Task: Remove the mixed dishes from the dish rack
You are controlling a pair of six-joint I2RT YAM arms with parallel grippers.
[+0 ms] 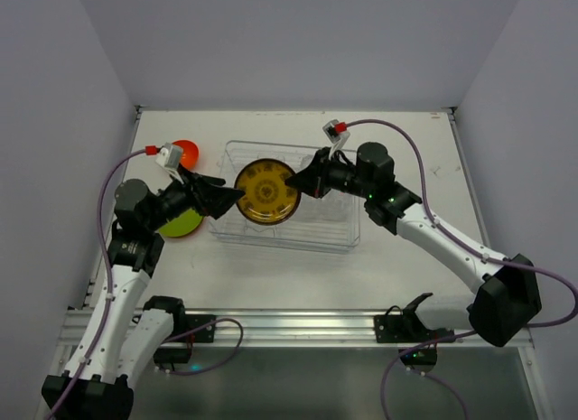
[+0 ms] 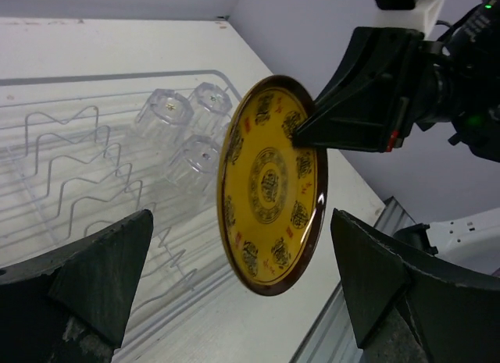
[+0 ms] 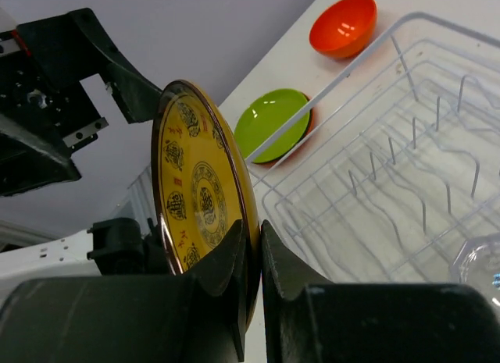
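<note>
My right gripper point(image 1: 302, 182) is shut on the rim of the yellow-brown plate point(image 1: 266, 191) and holds it up on edge over the clear dish rack point(image 1: 334, 230). The plate also shows in the left wrist view point(image 2: 269, 183) and the right wrist view point(image 3: 199, 199). My left gripper point(image 1: 237, 196) is open, its fingers point(image 2: 94, 269) standing either side of the plate without touching it. Clear cups point(image 2: 187, 121) lie in the rack. The orange bowl point(image 1: 185, 153) and the lime green plate point(image 1: 181, 223), lying on an orange plate point(image 3: 306, 117), sit on the table left of the rack.
The rack's wire ribs point(image 3: 422, 168) stand upright below the plate. White walls close the table on three sides. A metal rail point(image 1: 298, 325) runs along the near edge.
</note>
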